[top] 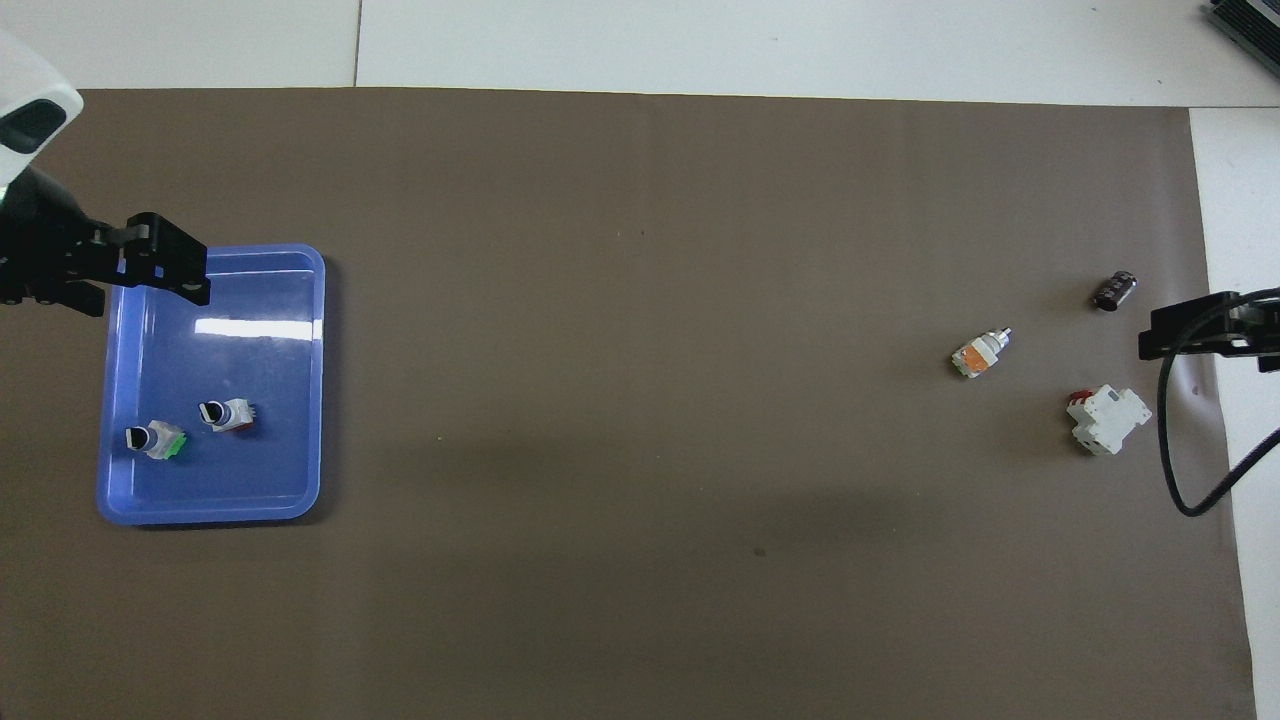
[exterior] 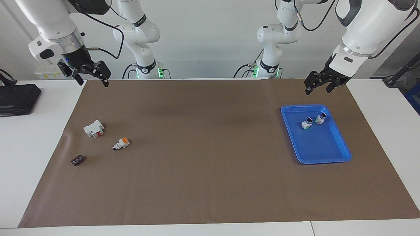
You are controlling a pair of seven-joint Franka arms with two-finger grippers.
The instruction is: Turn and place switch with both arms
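Note:
The switch (exterior: 121, 143) lies on its side on the brown mat toward the right arm's end of the table, orange face up; it also shows in the overhead view (top: 978, 355). My right gripper (exterior: 92, 78) hangs open and empty high over the mat's edge at that end, apart from the switch; the overhead view shows only part of it (top: 1212, 333). My left gripper (exterior: 319, 86) hangs open and empty in the air by the blue tray (exterior: 328, 160), and in the overhead view (top: 120, 275) it covers the tray's rim (top: 210, 515).
Two small switches (exterior: 307, 124) (exterior: 321, 118) lie in the tray. A bigger white block with a red part (exterior: 94, 128) and a small dark-brown piece (exterior: 77, 160) lie beside the switch. A black box (exterior: 16, 98) sits off the mat at the right arm's end.

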